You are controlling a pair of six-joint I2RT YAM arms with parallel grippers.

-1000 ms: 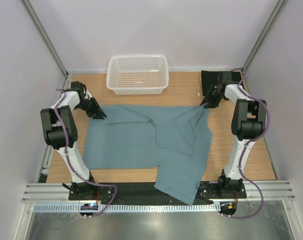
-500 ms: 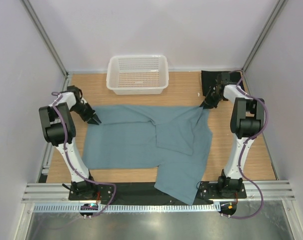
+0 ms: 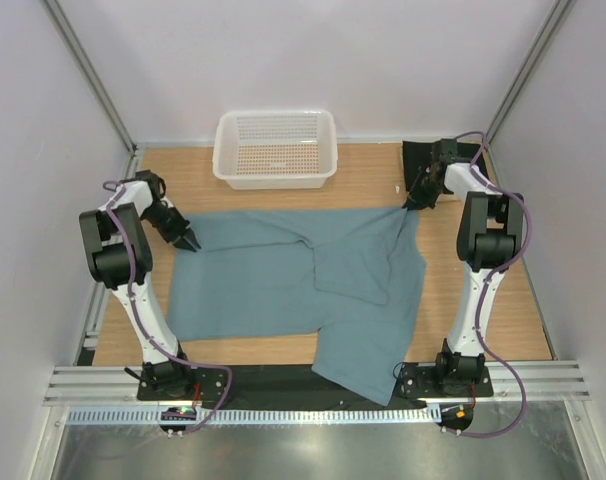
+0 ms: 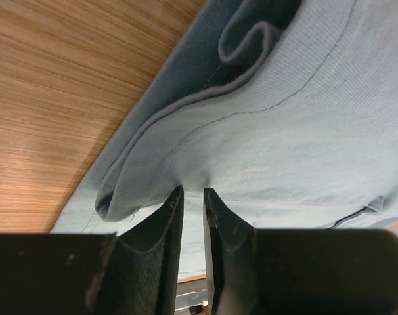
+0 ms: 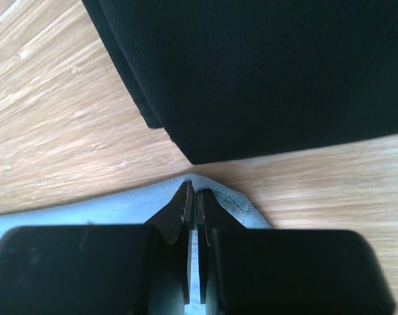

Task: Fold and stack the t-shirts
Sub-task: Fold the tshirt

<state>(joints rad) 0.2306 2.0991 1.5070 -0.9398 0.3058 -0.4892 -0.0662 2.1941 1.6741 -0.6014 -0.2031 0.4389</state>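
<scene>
Counting two shirts: one teal t-shirt [image 3: 283, 280] spread on the table [image 3: 368, 175], one black t-shirt [image 3: 415, 160] folded in the far right corner. I see the left gripper [image 3: 190, 243] slightly open over the teal one and the right gripper clamped on its far right corner. One basket [image 3: 275, 178] sits beyond.

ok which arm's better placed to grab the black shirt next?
Right. The right claw pinches the teal shirt at its far right corner, with the black shirt just beyond its tips. The left claw is slightly open over the same shirt's far left edge, across the table. Right probably must release first.
</scene>
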